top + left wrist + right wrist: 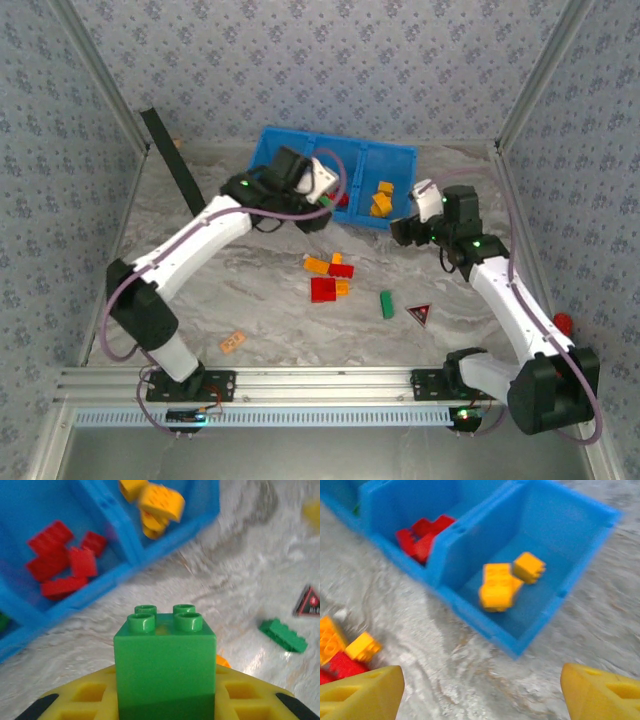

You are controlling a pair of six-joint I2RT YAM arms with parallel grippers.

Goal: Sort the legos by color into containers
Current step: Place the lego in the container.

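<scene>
Carrying a green brick (165, 662), the left gripper (165, 702) has its yellow fingers (80, 700) clamped on the brick's lower half, studs up, just short of the front wall of the blue bin (300, 140). Seen from the top cam, the grip sits roughly in front of the middle compartment, where the red bricks (60, 560) lie. The right-hand compartment holds the yellow-orange bricks (502, 582), and a bit of green (3, 622) shows in the one left of the reds. So the step in hand looks like transport of a green piece to its bin. Next move probably calls for going over the front wall and leftward past the reds, then opening the jaws above that left compartment; dropping too early would mix colours. The right gripper (480, 690) hangs wide open w/ nothing in it, near the bin's right end. Left on the table: two red bricks (323, 289), orange bricks (316, 264) and a green flat brick (386, 303), so approx. a handful remain.
</scene>
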